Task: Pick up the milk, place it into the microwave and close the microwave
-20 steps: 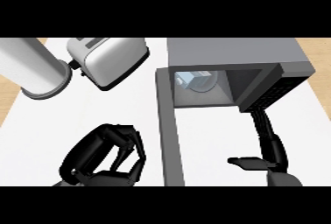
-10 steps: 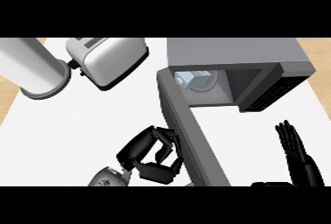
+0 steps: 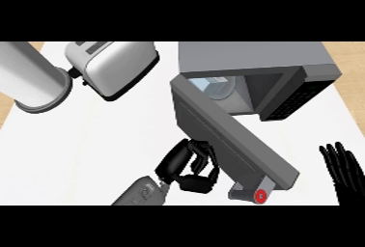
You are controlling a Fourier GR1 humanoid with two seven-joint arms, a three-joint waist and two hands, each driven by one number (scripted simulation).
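The white counter (image 3: 92, 144) fills most of the head view, with a strip of wooden floor showing at its left and right edges. The grey microwave (image 3: 249, 58) stands at the upper right, its top face towards the view and its keypad panel partly seen at an angle on the right side. Its door (image 3: 228, 140) is swung partway in, running diagonally from the cavity's left edge down towards the lower right, and it blocks part of the opening. At the upper left a large white cylinder (image 3: 32, 77) lies tilted; its upper end is cut off by the frame, so what it is cannot be told. Beside it sits a silver toaster (image 3: 114, 65), its top also cut off.

The left hand (image 3: 189, 166) is at the lower middle, on the outer side of the door, with its fingers curled and their backs against or just beside the door's face; contact is hard to confirm. It holds nothing. Its grey forearm enters from the bottom edge. The right hand (image 3: 342, 166) rests at the lower right edge, fingers straight and pointing up, partly cut off.

The milk (image 3: 217, 87) stands inside the microwave cavity, only partly visible behind the door, well apart from both hands.
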